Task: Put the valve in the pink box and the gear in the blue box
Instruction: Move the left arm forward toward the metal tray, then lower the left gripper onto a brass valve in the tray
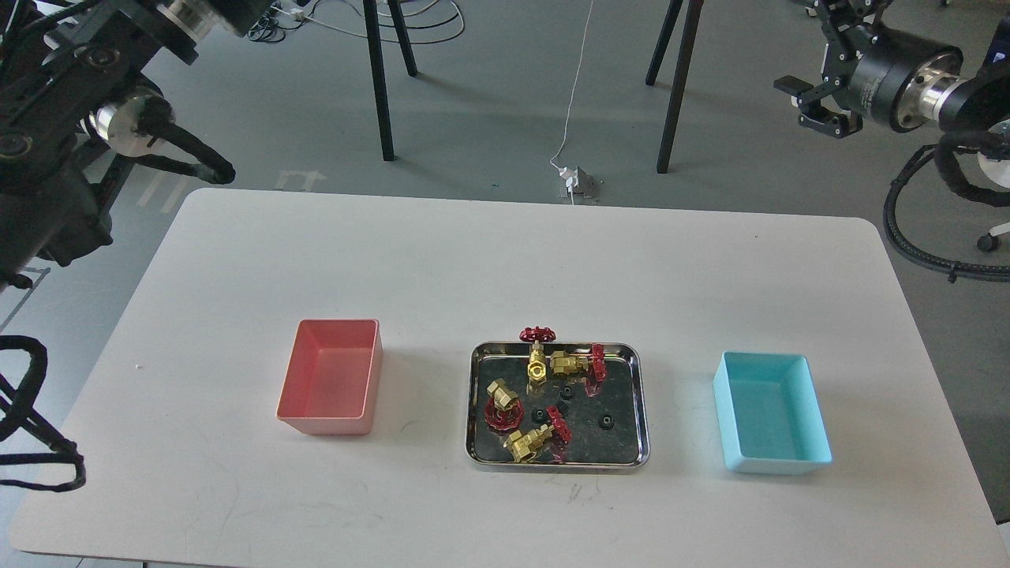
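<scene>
With four valves (536, 364) and tiny gears (606, 420) crowded in the steel tray (641, 410) between the empty pink box (331, 377) at left and blue box (773, 414) at right, a pick risks snagging neighbours; the right gripper (817, 106) hangs far off, fingers apart and empty, left unseen

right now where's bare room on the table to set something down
Bare patches: between the pink box and the steel tray, between that tray and the blue box, and the whole far half of the table. The tray itself is crowded with valves and gears.
</scene>
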Controlling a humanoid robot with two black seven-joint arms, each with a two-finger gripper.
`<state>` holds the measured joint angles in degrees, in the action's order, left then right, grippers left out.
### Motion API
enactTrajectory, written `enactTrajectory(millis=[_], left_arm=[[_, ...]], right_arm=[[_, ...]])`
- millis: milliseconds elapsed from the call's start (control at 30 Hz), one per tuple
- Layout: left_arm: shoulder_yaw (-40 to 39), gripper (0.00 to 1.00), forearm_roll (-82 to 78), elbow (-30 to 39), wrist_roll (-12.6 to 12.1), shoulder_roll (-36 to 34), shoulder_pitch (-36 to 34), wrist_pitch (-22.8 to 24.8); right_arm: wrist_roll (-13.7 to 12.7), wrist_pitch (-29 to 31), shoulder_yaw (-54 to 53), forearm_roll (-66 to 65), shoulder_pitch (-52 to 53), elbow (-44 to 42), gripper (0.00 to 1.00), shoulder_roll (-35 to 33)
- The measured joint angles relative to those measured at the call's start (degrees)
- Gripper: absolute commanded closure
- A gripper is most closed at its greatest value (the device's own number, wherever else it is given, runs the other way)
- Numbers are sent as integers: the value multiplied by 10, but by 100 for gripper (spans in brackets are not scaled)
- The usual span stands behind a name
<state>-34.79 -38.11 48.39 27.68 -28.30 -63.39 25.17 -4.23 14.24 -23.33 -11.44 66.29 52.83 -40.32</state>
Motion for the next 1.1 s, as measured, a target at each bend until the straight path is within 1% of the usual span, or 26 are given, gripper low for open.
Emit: enactTrajectory(millis=[67, 167, 233, 300, 367, 467, 533, 667, 733, 800, 867, 1000, 1100], left_arm=[[15, 0, -41, 39, 1, -25, 9, -4], [35, 1, -114, 104, -4, -62, 21, -11], [43, 1, -187, 149, -8, -84, 33, -35], [46, 2, -274, 186, -14, -96, 50, -83], [50, 2, -378, 215, -30, -99, 77, -154], [63, 2, -552, 247, -70, -99, 125, -277], [80, 2, -653, 254, -94, -95, 150, -343], [135, 2, -819, 255, -138, -79, 187, -448], [162, 2, -854, 253, -155, -70, 210, -486], [180, 2, -865, 249, -166, -53, 239, -510], [187, 2, -868, 238, -171, -27, 272, -521], [184, 2, -869, 202, -177, 21, 328, -530], [182, 2, -869, 178, -191, 59, 352, -531]], right_arm=[[-1, 0, -2, 0, 10, 0, 1, -9], [-1, 0, -3, 0, 22, 0, 1, -18], [-1, 0, -3, 0, 29, 0, 1, -23], [-1, -1, -3, 0, 35, -1, 1, -28], [-2, -4, -3, 0, 44, -1, 1, -31], [-4, -12, -3, 0, 56, -2, 1, -35], [-5, -15, -3, 0, 63, -2, 1, -41], [-5, -17, -3, 0, 70, -3, 1, -48], [-5, -17, -3, 0, 71, -4, 1, -50], [-6, -18, -3, 0, 72, -4, 1, -52], [-6, -18, -3, 0, 75, -3, 1, -54], [-8, -18, -3, 0, 81, -3, 1, -61], [-9, -18, -3, 0, 85, -2, 1, -64]])
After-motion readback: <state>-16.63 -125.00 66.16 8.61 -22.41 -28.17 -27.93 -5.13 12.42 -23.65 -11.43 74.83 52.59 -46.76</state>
